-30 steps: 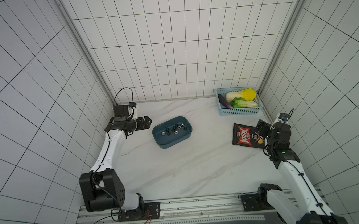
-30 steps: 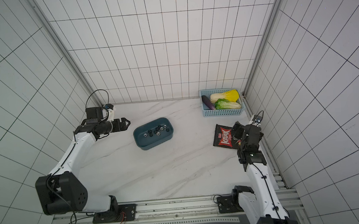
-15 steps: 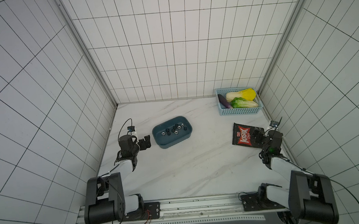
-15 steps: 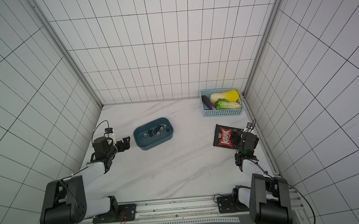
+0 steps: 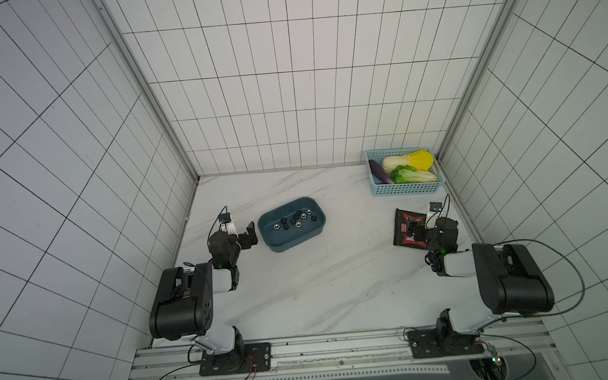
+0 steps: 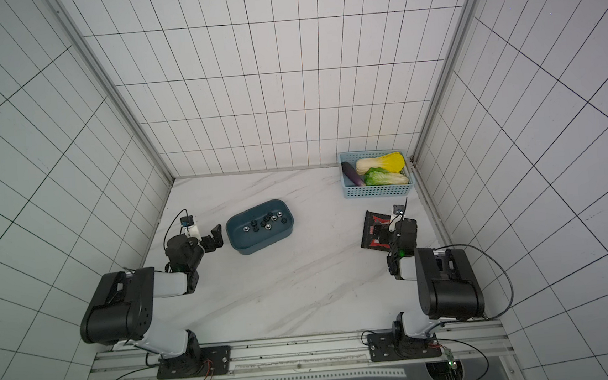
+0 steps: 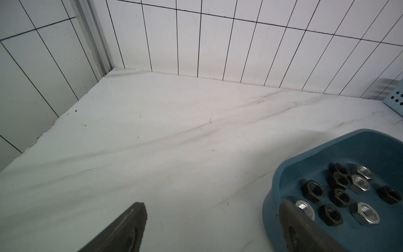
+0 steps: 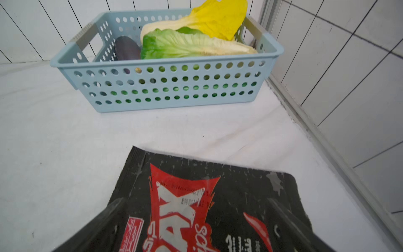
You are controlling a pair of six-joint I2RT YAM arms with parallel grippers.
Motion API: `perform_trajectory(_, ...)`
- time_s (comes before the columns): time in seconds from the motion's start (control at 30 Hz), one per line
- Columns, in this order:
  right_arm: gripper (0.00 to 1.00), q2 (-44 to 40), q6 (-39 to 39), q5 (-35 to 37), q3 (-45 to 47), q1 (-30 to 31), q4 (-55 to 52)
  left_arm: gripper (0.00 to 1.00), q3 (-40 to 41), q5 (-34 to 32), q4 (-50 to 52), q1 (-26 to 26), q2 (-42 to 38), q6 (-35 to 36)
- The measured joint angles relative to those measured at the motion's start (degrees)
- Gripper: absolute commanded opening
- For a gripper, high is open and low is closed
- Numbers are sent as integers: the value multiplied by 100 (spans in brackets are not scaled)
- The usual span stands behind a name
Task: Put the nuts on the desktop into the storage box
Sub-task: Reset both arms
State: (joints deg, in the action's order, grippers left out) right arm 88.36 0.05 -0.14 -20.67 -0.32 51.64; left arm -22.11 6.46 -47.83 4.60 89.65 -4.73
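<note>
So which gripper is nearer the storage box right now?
Left. The left gripper sits open just beside the storage box; the right gripper is far across the desktop, over the snack bag.

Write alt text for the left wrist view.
Black and silver nuts lie in the dark teal storage box on the white marble desktop. The left claw stands open and empty in the foreground, beside the box.

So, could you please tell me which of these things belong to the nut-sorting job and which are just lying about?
Part of the job:
- nuts, black and silver, lying in the box
- storage box
- desktop

Just lying about:
- basket
- vegetables in the basket
- snack bag
</note>
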Motion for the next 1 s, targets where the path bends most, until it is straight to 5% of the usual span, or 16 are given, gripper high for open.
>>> perform_trajectory(1.0,99,-2,42,-155,-256,-122,-529,98,-210,-92,267,-17,0,0)
